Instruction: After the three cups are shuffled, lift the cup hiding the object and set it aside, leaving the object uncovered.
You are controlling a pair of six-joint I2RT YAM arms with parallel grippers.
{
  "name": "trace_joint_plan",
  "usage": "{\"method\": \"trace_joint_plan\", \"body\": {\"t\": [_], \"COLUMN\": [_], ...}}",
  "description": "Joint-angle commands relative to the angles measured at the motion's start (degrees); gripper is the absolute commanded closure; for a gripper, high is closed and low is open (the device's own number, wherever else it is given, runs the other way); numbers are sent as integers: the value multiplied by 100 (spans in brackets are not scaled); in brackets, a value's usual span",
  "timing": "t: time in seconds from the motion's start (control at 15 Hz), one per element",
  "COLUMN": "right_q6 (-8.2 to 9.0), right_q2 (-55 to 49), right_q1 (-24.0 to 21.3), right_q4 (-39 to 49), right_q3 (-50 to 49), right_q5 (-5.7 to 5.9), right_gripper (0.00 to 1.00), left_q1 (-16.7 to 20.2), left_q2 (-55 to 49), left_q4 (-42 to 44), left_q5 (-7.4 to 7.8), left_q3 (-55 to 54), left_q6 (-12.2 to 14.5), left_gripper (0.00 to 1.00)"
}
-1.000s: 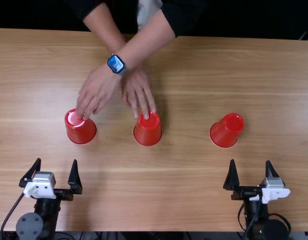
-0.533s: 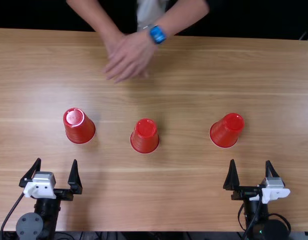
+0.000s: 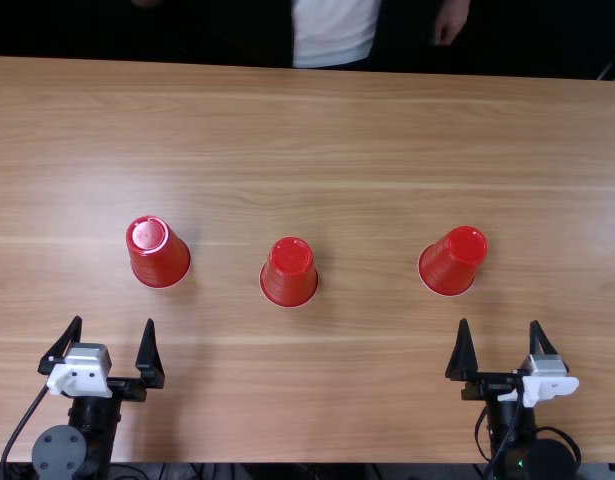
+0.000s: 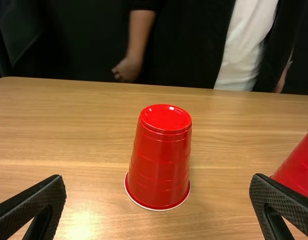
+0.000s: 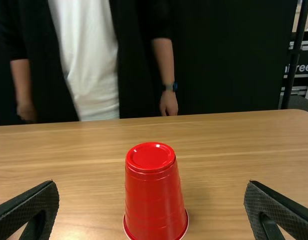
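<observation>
The left jaws and the right jaws are seen released, spread wide above the near edge of the bench [image 3: 387, 150], grasping nothing. Ahead of the left jaws the left cup [image 3: 159, 255] is set upside down. The right cup [image 3: 453, 261] is placed likewise ahead of the right jaws, with the middle cup [image 3: 289, 272] between them, each apart. Whatever lies under the red cups is hidden.

Looks steeply down on the whole table [image 3: 307, 130]. Rides low behind left gripper [image 3: 112, 325], right gripper [image 3: 498, 325], close on left cup [image 4: 159, 157], right cup [image 5: 155, 192] ahead, shared overhead.
</observation>
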Motion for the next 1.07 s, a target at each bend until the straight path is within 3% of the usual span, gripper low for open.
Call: {"method": "trace_joint_plan", "body": {"t": [0.0,0.2,0.27,0.4,0.53,0.67,0.73,0.87,0.93,1.0], "right_q6": [-22,-33,-33,-22,-22,-33,-117,-771,-971,-1003], "right_q2": [-73,-73,-73,-64,727,1254,1526,2106,2353,2528], "right_q1": [-8,-70,-70,-70,-70,-70,-52,-52,-70,-70], "right_q4": [53,42,74,74,85,32,-84,-949,-1392,-1761], "right_q3": [-49,4,74,593,1234,1832,2192,2948,3326,3616], "right_q5": [-165,-144,-144,-144,-144,-165,-165,-175,-175,-175], "right_gripper": [0,0,0,0,0,0,0,0,0,0], "left_q1": [-63,-63,-63,-19,-1,-1,-1,-1,16,43], "left_q2": [-62,-62,-62,-62,61,825,1238,2012,2407,2750], "left_q4": [-87,124,250,134,-604,-1321,-1511,-2176,-2450,-2714], "left_q5": [46,46,109,120,46,4,4,4,-17,-28], "left_q3": [-99,-99,-99,305,1069,1984,2493,3486,4049,4524], "left_q6": [31,21,21,21,21,21,21,21,21,21], "left_gripper": [0,0,0,0,0,0,0,0,0,0]}}
